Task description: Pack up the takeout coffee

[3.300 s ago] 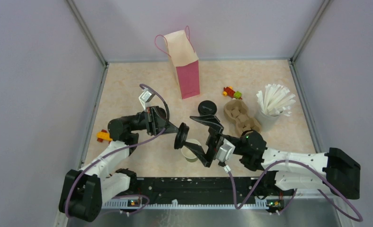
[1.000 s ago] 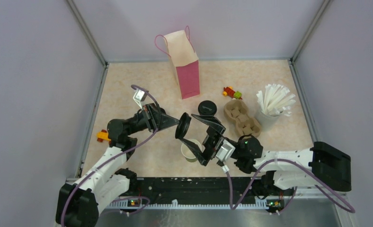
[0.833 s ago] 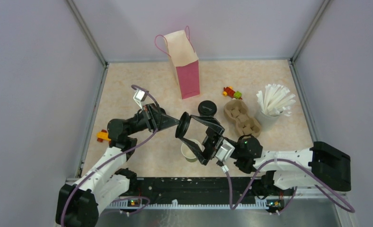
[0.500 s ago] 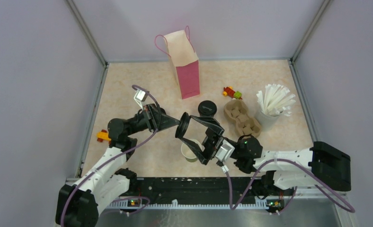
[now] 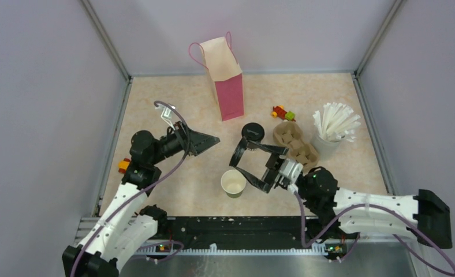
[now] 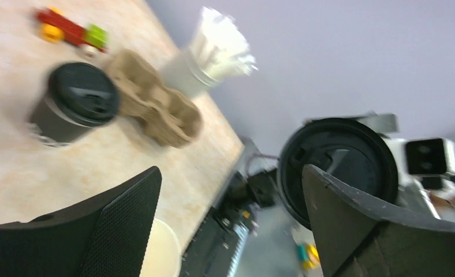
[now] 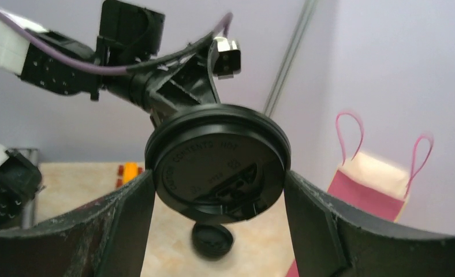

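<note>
One takeout coffee cup (image 5: pixel 233 183) stands open near the front, showing its pale inside, also in the left wrist view (image 6: pixel 163 254). Its black lid (image 7: pixel 216 161) is held on edge between the fingers of my right gripper (image 7: pixel 218 184), above and just right of that cup (image 5: pixel 238 157). My left gripper (image 6: pixel 231 173) is open and empty, off to the left (image 5: pixel 205 140) and pointing at the lid (image 6: pixel 340 164). The other takeout coffee cup (image 5: pixel 252 133) stands lidded beside the carrier (image 6: pixel 75 109), (image 7: pixel 212 239).
A brown pulp carrier (image 5: pixel 295 142) lies right of the lidded cup, with a pale cup of white straws (image 5: pixel 332 130) beyond it. A pink paper bag (image 5: pixel 228 78) stands at the back. Small toy bricks (image 5: pixel 283 113) and an orange toy (image 5: pixel 124 165) lie on the table.
My left gripper let go of the lid and moved a little toward the back. My right gripper shut on the lid and carried it a little to the right.
</note>
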### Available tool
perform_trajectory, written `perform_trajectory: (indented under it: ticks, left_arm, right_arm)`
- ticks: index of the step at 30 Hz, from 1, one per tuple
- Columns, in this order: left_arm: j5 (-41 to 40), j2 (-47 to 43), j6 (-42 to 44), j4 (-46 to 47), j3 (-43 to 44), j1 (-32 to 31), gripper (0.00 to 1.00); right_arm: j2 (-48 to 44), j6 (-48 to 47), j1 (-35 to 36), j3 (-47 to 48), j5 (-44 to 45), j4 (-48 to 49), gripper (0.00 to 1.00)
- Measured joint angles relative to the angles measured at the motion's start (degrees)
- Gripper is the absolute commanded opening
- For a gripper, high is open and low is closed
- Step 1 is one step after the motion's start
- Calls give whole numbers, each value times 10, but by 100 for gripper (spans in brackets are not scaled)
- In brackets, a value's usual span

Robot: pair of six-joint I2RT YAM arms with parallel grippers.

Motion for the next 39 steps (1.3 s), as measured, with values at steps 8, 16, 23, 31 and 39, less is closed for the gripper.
perform_trajectory:
  ticks: [8,16,23,31,39]
  left_arm:
    - [-207,-33,201,-318,51,0,99]
    - [-325,-68,220,-420,-35,0,97]
    - [-351,-106,196,-437,-83,0,93]
    - [-351,-137,170,-429,-107,0,93]
    - [-338,-128,169,-419,-115,0,92]
  right_arm:
    - [-75,273,0,195,172,-473,66]
    - [81,492,0,400,210,-872,65]
    - [244,566,0,488,193,-1044,64]
    - [344,593,7,592,172,-1123,66]
    - [444,595,13,660,163,-1192,68]
